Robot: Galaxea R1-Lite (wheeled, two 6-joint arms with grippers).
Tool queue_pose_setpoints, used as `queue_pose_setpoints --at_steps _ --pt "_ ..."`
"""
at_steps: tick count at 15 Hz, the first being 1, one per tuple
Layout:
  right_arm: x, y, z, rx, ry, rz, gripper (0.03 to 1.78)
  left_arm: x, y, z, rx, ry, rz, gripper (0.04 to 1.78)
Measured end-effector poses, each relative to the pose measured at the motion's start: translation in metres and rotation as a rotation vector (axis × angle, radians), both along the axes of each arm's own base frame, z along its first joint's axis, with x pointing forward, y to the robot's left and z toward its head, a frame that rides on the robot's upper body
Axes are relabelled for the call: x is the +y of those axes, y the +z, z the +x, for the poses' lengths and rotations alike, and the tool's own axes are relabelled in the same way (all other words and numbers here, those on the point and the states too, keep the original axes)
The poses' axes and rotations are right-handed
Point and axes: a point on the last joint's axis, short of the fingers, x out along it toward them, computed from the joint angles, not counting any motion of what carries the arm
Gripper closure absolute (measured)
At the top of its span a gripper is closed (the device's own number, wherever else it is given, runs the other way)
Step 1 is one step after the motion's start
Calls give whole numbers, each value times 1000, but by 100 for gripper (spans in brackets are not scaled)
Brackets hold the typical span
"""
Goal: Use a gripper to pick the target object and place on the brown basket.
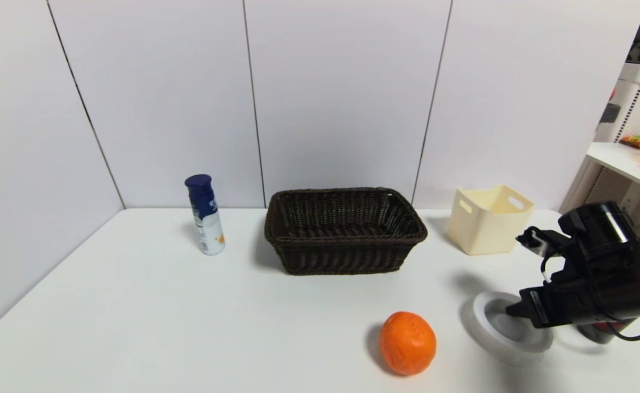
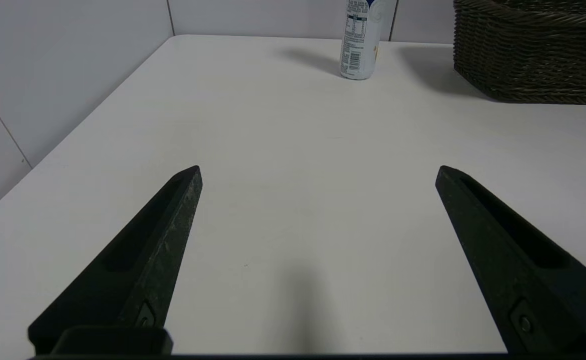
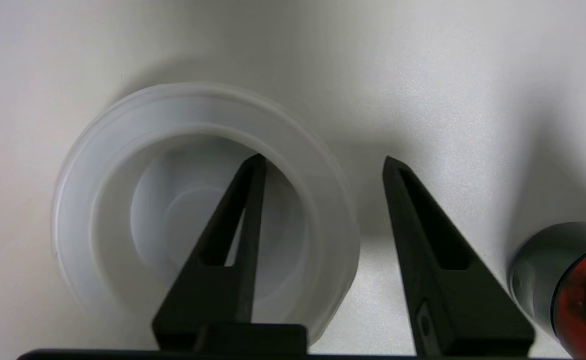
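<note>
The white round lid-like disc lies on the table at the front right, right of the orange. My right gripper is low over it. In the right wrist view the disc fills much of the left side and the gripper is open, one finger inside the disc's hollow, the other outside, with the rim between them and not pinched. The dark brown wicker basket stands empty at the middle back. My left gripper is open and empty over bare table; it does not show in the head view.
An orange lies left of the disc. A blue-capped white bottle stands left of the basket. A cream plastic bin stands right of it. A dark and red can stands close beside my right gripper. A shelf is at the far right.
</note>
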Motion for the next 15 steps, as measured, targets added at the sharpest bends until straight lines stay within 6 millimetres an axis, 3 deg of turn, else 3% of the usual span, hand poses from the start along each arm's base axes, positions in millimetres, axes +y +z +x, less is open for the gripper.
queue_pose_setpoints --at_steps 1,2,8,10,15 --pt "0 1 -1 -3 1 1 162 0 0 0 0 0 0 13" --pt "1 1 -2 -5 3 0 173 0 0 0 0 0 0 13" --pt "4 9 -12 -29 20 1 173 0 0 0 0 0 0 13" --pt "8 30 -13 -126 39 16 173 0 0 0 0 0 0 13" --pt "35 111 -3 -547 283 225 173 0 0 0 0 0 0 13"
